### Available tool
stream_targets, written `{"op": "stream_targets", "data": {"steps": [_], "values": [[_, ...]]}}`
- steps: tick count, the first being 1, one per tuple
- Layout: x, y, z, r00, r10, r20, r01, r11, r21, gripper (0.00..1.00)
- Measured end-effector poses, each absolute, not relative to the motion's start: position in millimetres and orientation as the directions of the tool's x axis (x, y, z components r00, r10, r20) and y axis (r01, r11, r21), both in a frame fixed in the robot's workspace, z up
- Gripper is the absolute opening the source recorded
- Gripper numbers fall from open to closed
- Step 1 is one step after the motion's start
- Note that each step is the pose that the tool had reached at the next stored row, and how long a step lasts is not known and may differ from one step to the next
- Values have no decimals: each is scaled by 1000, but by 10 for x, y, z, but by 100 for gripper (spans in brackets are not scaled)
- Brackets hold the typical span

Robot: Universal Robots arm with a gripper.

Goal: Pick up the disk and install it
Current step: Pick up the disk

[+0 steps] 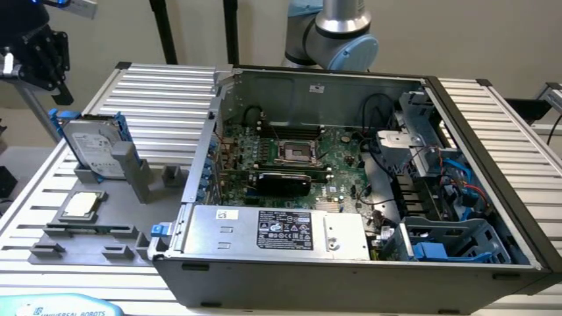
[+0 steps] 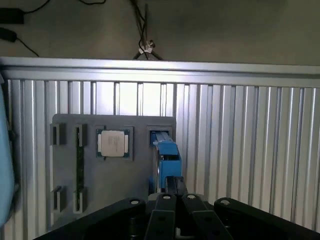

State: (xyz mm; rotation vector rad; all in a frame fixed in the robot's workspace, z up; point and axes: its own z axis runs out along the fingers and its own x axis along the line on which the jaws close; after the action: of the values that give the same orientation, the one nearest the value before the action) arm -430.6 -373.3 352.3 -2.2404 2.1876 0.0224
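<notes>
We are holding the pincer [image 2: 175, 181] pressed together, empty, above the disk [image 2: 167, 152]; disk standing on edge, thin edge running toward pincer.

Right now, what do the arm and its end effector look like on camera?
The arm is a round tube with grey-blue rounded joints and a shiny silver band. The end effector is matte black, with two narrow fingers and broad black links bearing small silver pins.
</notes>
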Motion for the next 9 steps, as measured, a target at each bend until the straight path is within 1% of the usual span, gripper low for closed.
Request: {"op": "stream_targets", "data": {"steps": [6,9], "values": [[-4311,-3725,3521,38,-999,-17,-999,-38,3,12],[-4312,-3732,3519,38,-999,-17,-999,-38,2,30]]}}
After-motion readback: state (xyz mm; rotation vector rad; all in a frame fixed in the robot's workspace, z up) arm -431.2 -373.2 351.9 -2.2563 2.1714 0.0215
